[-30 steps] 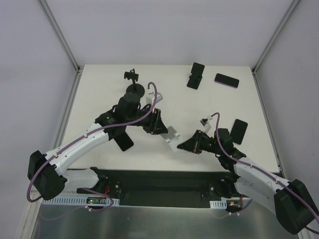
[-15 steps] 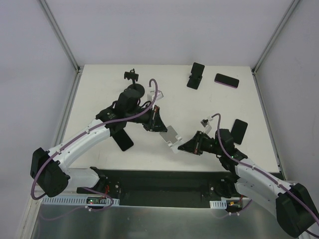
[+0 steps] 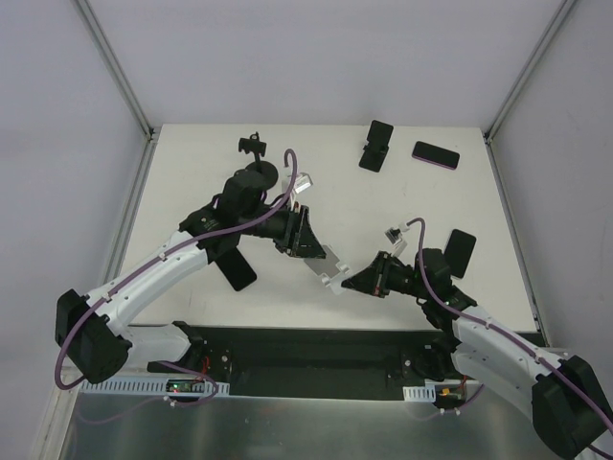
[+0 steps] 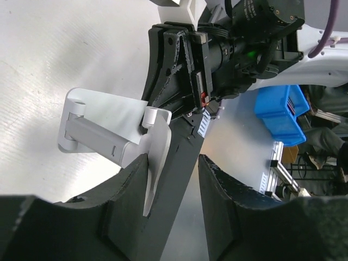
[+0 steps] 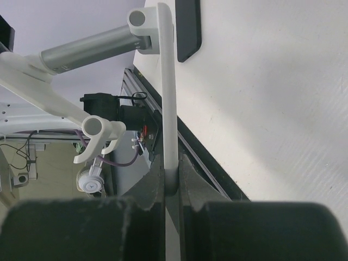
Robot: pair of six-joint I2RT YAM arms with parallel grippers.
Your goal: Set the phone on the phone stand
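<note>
Between the fingertips of the right gripper (image 5: 171, 175), saw the thin white plate of the phone stand (image 5: 166, 81) pinched edge-on, without any gap on either side. At the left gripper (image 4: 173, 185), found the 2 fingers (image 4: 128, 201) spread around the stand's other plate, touching on 1 side and apart on the other, so straddling rather than clamping. Placed the stand, from the top view, near the centre of the table (image 3: 192, 172), a little toward 6 o'clock, between both wrists.

Counted 3 dark handsets lying flat: the phone (image 3: 239, 272) at 9 o'clock from the stand, a second phone (image 3: 461, 252) at 3 o'clock, and a third phone (image 3: 436, 154) toward 1 o'clock by the far edge. Found nothing resting on the stand. Could not single out the intended handset.

Judged the phone stiff, fairly light, smooth and slippery, and low against the table. Best taken across its 2 long edges near the middle, never on the glass face. Judged the hinged stand likely to fold under load, so worth bracing by a flat plate.
</note>
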